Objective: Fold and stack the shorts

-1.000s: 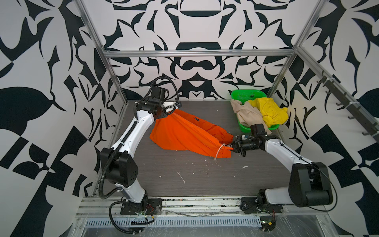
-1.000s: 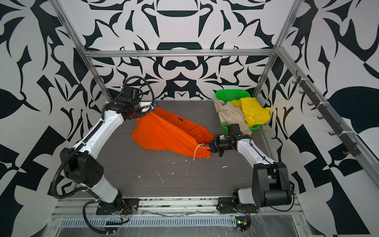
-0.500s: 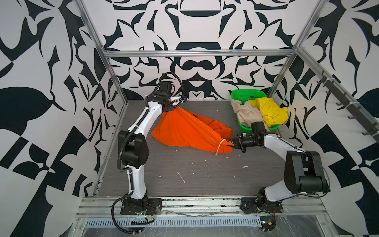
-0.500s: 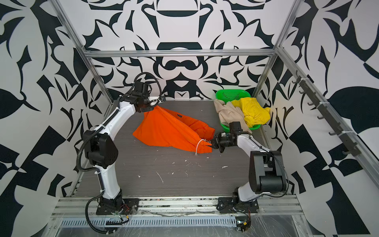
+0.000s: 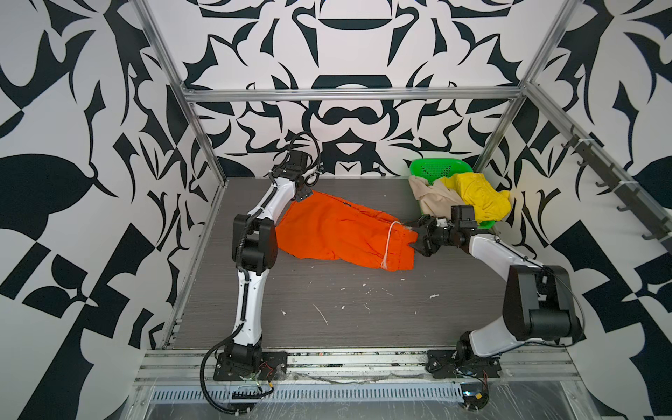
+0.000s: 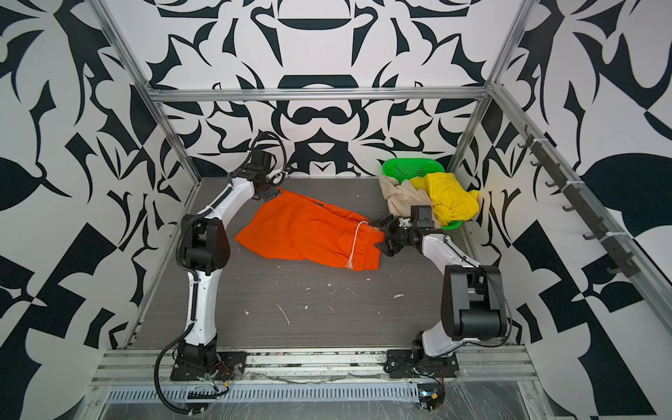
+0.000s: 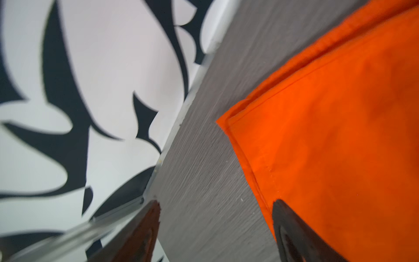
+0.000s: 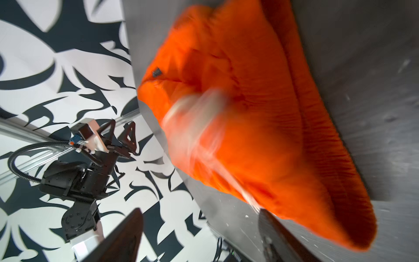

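Observation:
The orange shorts [image 5: 338, 232] [image 6: 309, 232] lie spread on the grey table, their white drawstring [image 5: 388, 243] at the right end. Just off their back-left corner my left gripper [image 5: 306, 195] [image 6: 270, 196] stands open; in the left wrist view [image 7: 216, 204] only bare table shows between its fingers, with the orange hem [image 7: 340, 136] beside one of them. At the waist end my right gripper [image 5: 418, 236] [image 6: 384, 236] [image 8: 200, 212] is open too, holding nothing, the orange cloth [image 8: 260, 113] blurred before it. Beige shorts [image 5: 432, 198] [image 6: 402, 200] and yellow shorts [image 5: 476, 196] [image 6: 449, 198] hang out of the basket.
A green perforated basket [image 5: 434, 169] [image 6: 407, 167] stands at the back right corner, just behind my right wrist. Patterned walls and metal frame posts close in the table on three sides. White flecks dot the table's front half [image 5: 327, 309].
Both grippers have gone from shut to open and let go of the orange shorts, which have dropped flat onto the table. The left arm has swung toward the back wall.

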Robot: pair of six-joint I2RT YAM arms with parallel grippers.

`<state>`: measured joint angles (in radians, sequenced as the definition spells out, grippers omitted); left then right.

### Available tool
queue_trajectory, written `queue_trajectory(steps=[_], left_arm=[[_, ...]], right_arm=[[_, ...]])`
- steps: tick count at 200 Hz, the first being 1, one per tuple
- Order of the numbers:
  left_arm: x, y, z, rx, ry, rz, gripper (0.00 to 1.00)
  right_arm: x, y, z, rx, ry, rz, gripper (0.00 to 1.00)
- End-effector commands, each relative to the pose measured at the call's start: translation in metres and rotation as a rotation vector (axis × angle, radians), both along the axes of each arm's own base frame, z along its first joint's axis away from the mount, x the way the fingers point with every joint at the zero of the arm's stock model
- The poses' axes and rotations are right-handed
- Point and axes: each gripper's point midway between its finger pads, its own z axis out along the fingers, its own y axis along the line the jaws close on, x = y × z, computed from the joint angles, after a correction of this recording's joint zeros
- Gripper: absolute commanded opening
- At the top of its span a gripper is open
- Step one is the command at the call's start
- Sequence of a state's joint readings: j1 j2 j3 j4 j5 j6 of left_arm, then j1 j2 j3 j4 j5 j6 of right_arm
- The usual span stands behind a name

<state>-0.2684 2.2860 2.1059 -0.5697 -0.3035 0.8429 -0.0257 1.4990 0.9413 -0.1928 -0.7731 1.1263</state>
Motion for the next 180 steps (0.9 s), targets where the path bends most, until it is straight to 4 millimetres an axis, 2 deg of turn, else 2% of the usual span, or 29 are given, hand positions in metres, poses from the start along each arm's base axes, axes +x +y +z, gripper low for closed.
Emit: queue_trajectory(steps=[1,12,29,48,62,75,92,110,148,166,180], left_arm=[[-0.025,0.013,0.051,-0.110,-0.053,0.147,0.83],[-0.043,0.014,0.058,-0.172,-0.031,0.198,0.83],[-0.077,-0.002,0.061,-0.379,0.059,0.255,0.81],[-0.111,-0.013,0.050,-0.588,0.125,0.336,0.80],[-0.132,-0.025,0.038,-0.749,0.183,0.380,0.80],[-0.146,-0.032,0.017,-0.856,0.235,0.444,0.78],[-0.151,-0.029,-0.012,-0.924,0.272,0.569,0.77],[-0.158,-0.033,-0.043,-0.971,0.367,0.674,0.76],[-0.177,-0.027,-0.093,-0.977,0.471,0.880,0.75],[-0.194,-0.015,-0.113,-0.932,0.498,0.980,0.75],[-0.212,-0.009,-0.127,-0.919,0.526,1.046,0.75]], right_arm=[[0.005,-0.019,0.054,-0.165,-0.158,-0.030,0.85],[-0.002,-0.026,0.064,-0.243,-0.184,-0.031,0.85],[-0.011,-0.028,0.078,-0.329,-0.239,-0.021,0.86],[-0.021,-0.009,0.074,-0.418,-0.269,0.054,0.87],[-0.027,0.015,0.057,-0.460,-0.255,0.131,0.88],[-0.029,0.042,0.042,-0.470,-0.254,0.213,0.89],[-0.024,0.075,0.020,-0.466,-0.269,0.296,0.89],[-0.015,0.098,-0.001,-0.453,-0.281,0.354,0.88],[-0.001,0.105,-0.052,-0.481,-0.229,0.412,0.88],[-0.006,0.103,-0.074,-0.498,-0.191,0.439,0.88],[-0.016,0.100,-0.092,-0.500,-0.148,0.455,0.88]])
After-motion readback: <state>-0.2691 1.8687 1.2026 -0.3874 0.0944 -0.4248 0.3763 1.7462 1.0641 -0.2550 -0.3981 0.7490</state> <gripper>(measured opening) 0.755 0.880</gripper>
